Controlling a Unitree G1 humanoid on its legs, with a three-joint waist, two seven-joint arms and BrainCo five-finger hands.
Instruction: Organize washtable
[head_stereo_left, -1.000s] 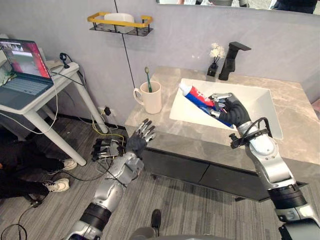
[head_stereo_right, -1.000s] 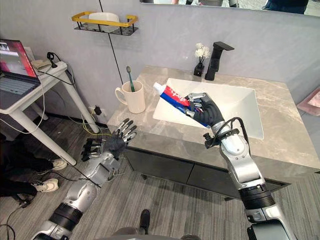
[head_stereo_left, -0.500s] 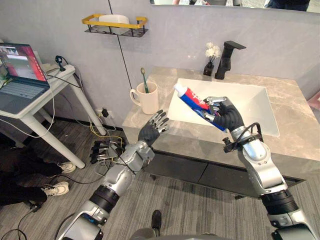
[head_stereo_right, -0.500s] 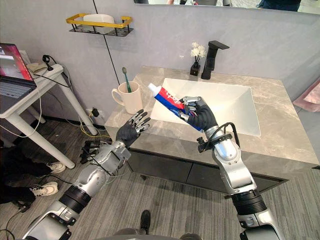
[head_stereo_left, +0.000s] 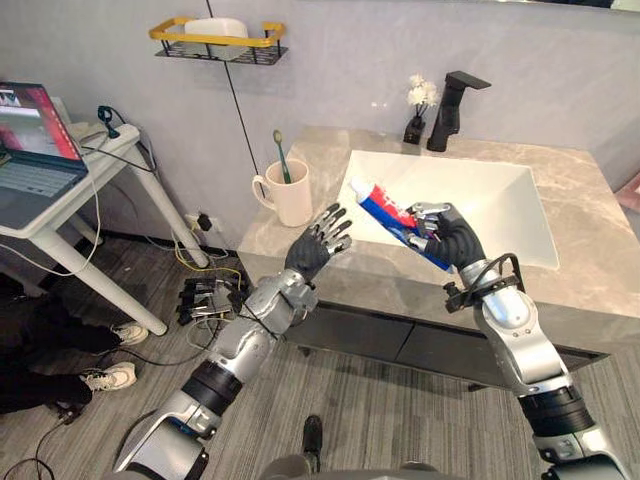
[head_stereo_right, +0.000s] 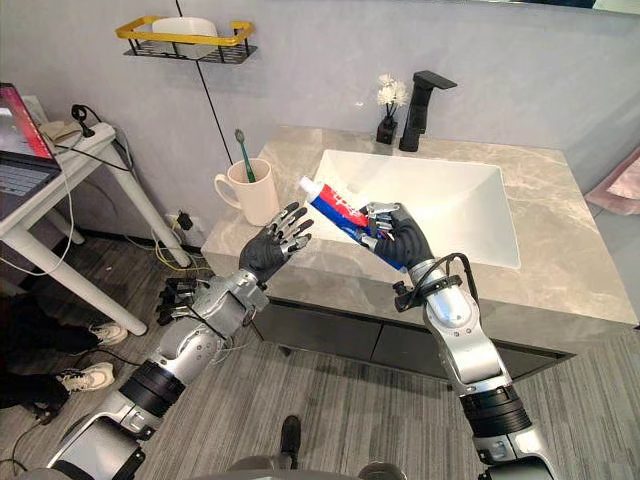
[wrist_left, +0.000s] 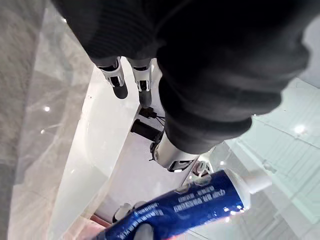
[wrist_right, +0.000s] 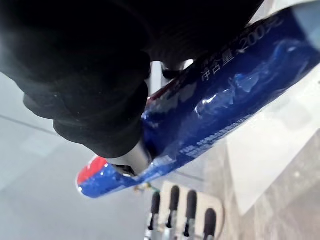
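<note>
My right hand (head_stereo_left: 452, 236) is shut on a red, white and blue toothpaste tube (head_stereo_left: 385, 208), held above the front left of the white sink basin (head_stereo_left: 480, 200) with its white cap toward my left. My left hand (head_stereo_left: 312, 247) is raised open, fingers spread, just left of the tube's cap and above the counter's front edge. The tube (wrist_right: 210, 110) shows close in the right wrist view and the tube (wrist_left: 185, 205) shows again in the left wrist view. A cream mug (head_stereo_left: 290, 192) with a green toothbrush (head_stereo_left: 281, 157) stands on the grey stone counter (head_stereo_left: 300, 235) at the left.
A black faucet (head_stereo_left: 449, 98) and a small vase of white flowers (head_stereo_left: 417, 105) stand behind the basin. A yellow-rimmed wire shelf (head_stereo_left: 214, 38) hangs on the wall. At far left a white table (head_stereo_left: 70, 195) carries a laptop (head_stereo_left: 35, 140). Cables lie on the floor beneath.
My left hand rose from below the counter edge to the toothpaste cap's level. My right hand held the tube nearly still. The camera shifted.
</note>
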